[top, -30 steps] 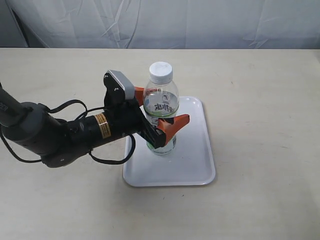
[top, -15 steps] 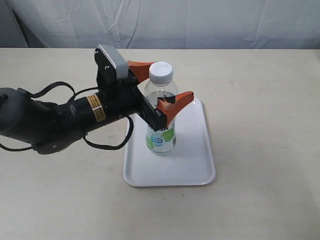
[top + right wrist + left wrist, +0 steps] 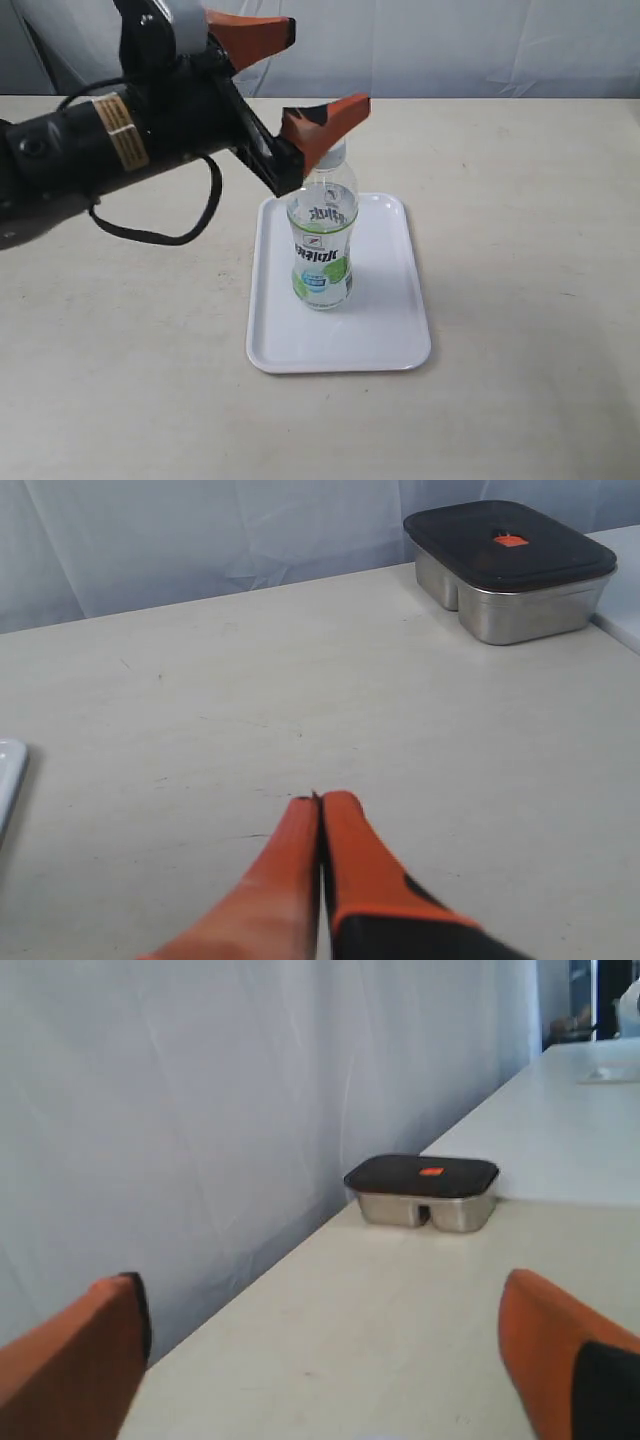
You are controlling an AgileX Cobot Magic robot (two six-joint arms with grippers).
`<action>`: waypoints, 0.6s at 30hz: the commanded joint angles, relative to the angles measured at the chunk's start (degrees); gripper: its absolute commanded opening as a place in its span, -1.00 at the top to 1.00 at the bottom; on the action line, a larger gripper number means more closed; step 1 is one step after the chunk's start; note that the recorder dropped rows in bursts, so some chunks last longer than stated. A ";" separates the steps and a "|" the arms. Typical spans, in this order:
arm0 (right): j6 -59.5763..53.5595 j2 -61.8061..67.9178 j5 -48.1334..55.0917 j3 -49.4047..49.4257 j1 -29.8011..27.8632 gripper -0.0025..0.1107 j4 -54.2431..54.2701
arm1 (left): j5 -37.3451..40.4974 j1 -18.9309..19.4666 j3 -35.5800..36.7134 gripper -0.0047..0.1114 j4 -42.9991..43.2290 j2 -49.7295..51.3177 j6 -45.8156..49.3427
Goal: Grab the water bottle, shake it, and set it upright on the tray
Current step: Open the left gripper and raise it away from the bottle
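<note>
The water bottle, clear with a white-and-green label, stands upright on the white tray in the exterior view. Its cap is hidden behind an orange finger. My left gripper hangs open above the bottle, clear of it, with nothing between its orange fingers. The left wrist view shows table, curtain and a steel box between the fingers, no bottle. My right gripper is shut and empty, low over bare table; the tray's edge shows at the border of the right wrist view.
A steel box with a black lid sits on the table near the curtain, also seen as the box in the left wrist view. The black left arm reaches in from the left above the table.
My left gripper has let go of the bottle and risen well above it, still open. The bottle stays standing on the tray.
</note>
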 commanded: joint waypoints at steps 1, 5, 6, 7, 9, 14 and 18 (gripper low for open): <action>0.18 -0.39 -0.66 0.12 0.27 0.91 -0.01 | 18.80 0.09 1.05 0.03 8.66 -12.03 -12.31; 0.18 -0.39 -0.66 0.12 0.27 0.91 -0.01 | 32.50 0.09 5.62 0.86 12.00 -24.69 -18.65; 0.18 -0.39 -0.66 0.12 0.27 0.91 -0.01 | 35.20 0.09 6.99 0.91 11.46 -27.48 -18.79; 0.18 -0.39 -0.66 0.12 0.27 0.91 -0.01 | 37.95 0.09 8.76 0.91 10.24 -31.25 -18.77; 0.18 -0.39 -0.66 0.12 0.27 0.91 -0.01 | 40.81 0.09 10.93 0.91 9.51 -35.98 -18.77; 0.18 -0.39 -0.66 0.12 0.27 0.91 -0.01 | 53.07 0.09 13.59 0.91 4.99 -45.79 -18.80; 0.18 -0.39 -0.66 0.12 0.27 0.91 -0.01 | 58.84 0.09 14.13 0.91 4.99 -50.36 -18.80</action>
